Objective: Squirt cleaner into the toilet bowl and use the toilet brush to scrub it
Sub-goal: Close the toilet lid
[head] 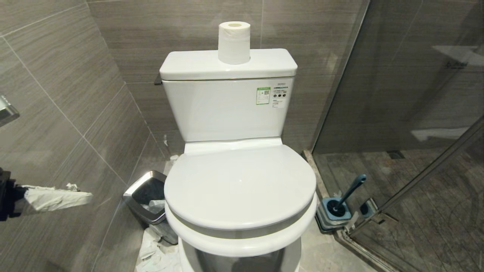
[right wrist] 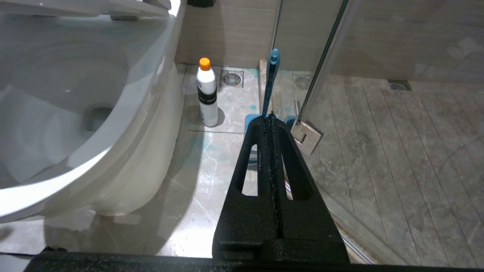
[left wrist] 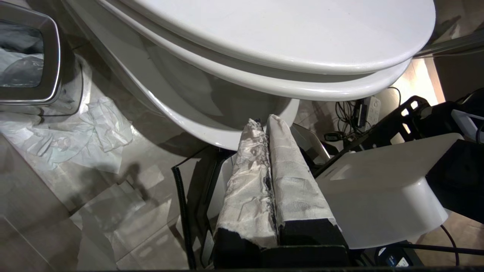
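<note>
Left gripper (left wrist: pixel 266 122) at lower centre of frame, both fingers (left wrist: pixel 249 181) wrapped in white tissue, pressed together, nothing between them, tips pointing up toward the toilet bowl (left wrist: pixel 196 109) underside. Bowl's white outer wall curves across centre; partly raised seat and lid (left wrist: pixel 287 30) fill the upper centre and right, stacked above the bowl. Steel waste bin (left wrist: pixel 56 56) at upper left, liner and paper inside. Crumpled tissue (left wrist: pixel 87 132) on the tiled floor at left, just below the bin. White robot body panel (left wrist: pixel 382 189) at right, black cables (left wrist: pixel 348 117) and bracket above it. Black corrugated hose (left wrist: pixel 183 211) lower centre-left
</note>
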Motion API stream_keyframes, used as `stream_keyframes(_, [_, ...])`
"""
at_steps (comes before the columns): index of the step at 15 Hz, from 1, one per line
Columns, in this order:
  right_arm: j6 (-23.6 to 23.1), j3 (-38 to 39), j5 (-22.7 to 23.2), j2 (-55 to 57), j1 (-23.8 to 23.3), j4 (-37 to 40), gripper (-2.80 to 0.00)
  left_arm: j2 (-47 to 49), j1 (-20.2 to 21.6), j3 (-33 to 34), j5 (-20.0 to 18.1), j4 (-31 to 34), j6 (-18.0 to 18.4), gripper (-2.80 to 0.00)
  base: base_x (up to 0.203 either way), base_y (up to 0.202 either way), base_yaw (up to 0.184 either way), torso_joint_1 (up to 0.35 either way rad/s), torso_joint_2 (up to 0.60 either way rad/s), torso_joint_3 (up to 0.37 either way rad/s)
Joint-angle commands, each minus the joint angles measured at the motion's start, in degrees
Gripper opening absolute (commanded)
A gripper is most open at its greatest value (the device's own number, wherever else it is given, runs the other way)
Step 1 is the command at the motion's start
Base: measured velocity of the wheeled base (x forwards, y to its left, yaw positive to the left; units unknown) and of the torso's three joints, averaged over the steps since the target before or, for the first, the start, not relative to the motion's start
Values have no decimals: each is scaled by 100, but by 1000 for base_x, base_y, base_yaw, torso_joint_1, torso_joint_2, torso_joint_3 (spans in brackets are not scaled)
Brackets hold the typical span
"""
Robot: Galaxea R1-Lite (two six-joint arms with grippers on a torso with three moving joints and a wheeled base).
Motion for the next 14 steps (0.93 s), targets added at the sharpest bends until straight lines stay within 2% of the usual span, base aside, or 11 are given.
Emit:
stream_keyframes(1, [-2, 1, 5, 8, 0, -4, -280, -4, -24, 1, -11, 20, 7, -280, 0, 0, 0, 11, 2, 46])
stream_keyframes(3, [-2, 1, 5, 4, 0, -4, -280, 61, -287, -83, 44, -3, 46, -280, 0, 0, 0, 0, 0, 0])
stream_keyframes(4, [-2, 1, 5, 9, 0, -4, -280, 146, -512, -142, 308, -41, 50, -280, 0, 0, 0, 0, 0, 0])
stream_keyframes(7, [-2, 1, 5, 9, 0, -4, -280, 655, -1515, -363, 1633, -578, -155, -280, 0, 0, 0, 0, 0, 0])
stream_keyframes(10, [-2, 1, 5, 1, 0, -4, -280, 1290, -2495, -452, 2864, -1759, -694, -280, 0, 0, 0, 0, 0, 0])
stream_keyframes(12, [-2, 1, 5, 9, 0, -4, -280, 1675, -2890, -423, 3407, -2367, -785, -280, 0, 0, 0, 0, 0, 0])
stream_keyframes(14, [-2, 1, 5, 1, 0, -4, -280, 1979, -3044, -270, 3553, -2898, -844, -280, 0, 0, 0, 0, 0, 0])
